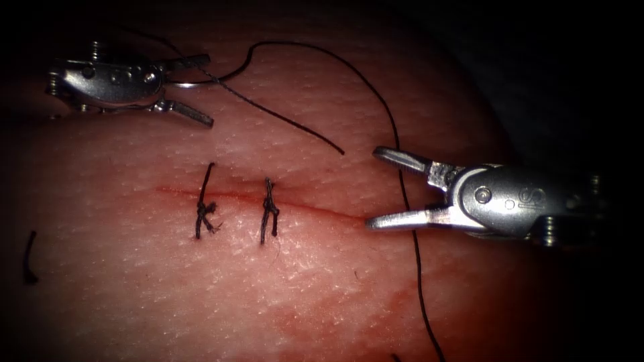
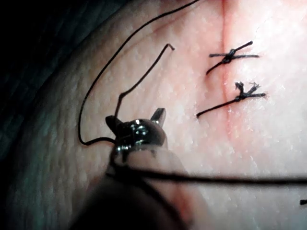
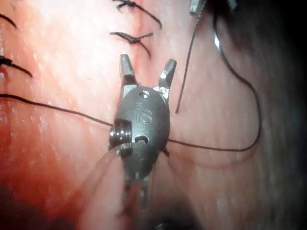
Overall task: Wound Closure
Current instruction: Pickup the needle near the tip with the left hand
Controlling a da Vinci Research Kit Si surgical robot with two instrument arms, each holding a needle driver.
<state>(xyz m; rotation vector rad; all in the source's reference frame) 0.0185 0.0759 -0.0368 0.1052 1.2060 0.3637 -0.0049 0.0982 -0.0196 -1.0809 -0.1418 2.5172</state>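
Observation:
The cut point(image 1: 315, 208) runs across the tissue point(image 1: 134, 281) and carries two knotted stitches point(image 1: 203, 209) point(image 1: 269, 211). My left tool point(image 1: 209, 92) is above the cut's left end with its jaws open. The thin curved needle point(image 1: 188, 85) lies between them near the hinge, on the surface and not in the tissue. From it the dark thread point(image 1: 392, 121) arcs right and runs down past my right tool point(image 1: 371, 189). That tool is open at the cut's right end, and the thread passes beneath it without being held. The right wrist view shows the open right tool point(image 3: 147, 60), the left wrist view the left tool point(image 2: 135, 115).
A free thread tail point(image 1: 302, 131) lies slanting above the stitches. A short cut end of thread point(image 1: 28, 258) lies at the far left. Red fluid point(image 1: 349, 315) stains the tissue below the cut's right part. The tissue curves away into darkness at the upper right.

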